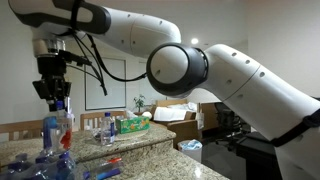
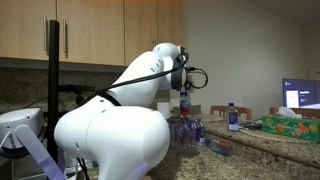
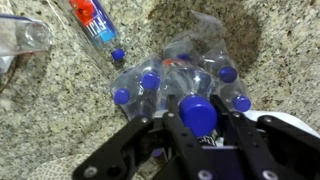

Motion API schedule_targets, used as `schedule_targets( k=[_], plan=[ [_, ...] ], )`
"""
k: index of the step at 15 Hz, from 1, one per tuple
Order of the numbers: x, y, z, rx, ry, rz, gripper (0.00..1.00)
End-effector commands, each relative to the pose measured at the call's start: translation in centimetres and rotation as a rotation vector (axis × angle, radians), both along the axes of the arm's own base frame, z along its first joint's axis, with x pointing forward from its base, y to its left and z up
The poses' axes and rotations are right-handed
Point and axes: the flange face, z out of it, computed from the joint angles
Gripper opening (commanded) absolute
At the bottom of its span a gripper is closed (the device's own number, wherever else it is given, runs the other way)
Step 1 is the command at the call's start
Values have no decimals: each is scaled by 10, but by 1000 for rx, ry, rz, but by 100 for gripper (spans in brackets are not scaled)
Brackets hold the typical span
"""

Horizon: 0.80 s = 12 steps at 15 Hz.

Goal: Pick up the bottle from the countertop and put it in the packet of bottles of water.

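Fingers (image 3: 168, 135) seemingly around bottle (image 3: 197, 112), above packet (image 3: 150, 82).

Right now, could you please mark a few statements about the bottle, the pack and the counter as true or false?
1. The gripper holds a bottle with a blue cap. True.
2. The caps in the pack are red. False: they are blue.
3. The held bottle is over the pack. True.
4. The counter is plain white. False: it is speckled stone in browns and greys.
5. A second bottle lies on its side on the counter. True.
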Motion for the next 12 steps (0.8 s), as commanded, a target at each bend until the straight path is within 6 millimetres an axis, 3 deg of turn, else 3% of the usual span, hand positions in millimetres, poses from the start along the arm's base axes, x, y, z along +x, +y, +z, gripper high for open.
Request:
schedule_targets(
  k=[1, 3, 12],
  plan=[
    [4, 2, -11, 70, 49, 103, 11],
    [5, 6, -20, 78, 67, 135, 11],
    [6, 16, -1, 101, -36, 134, 11]
  ],
)
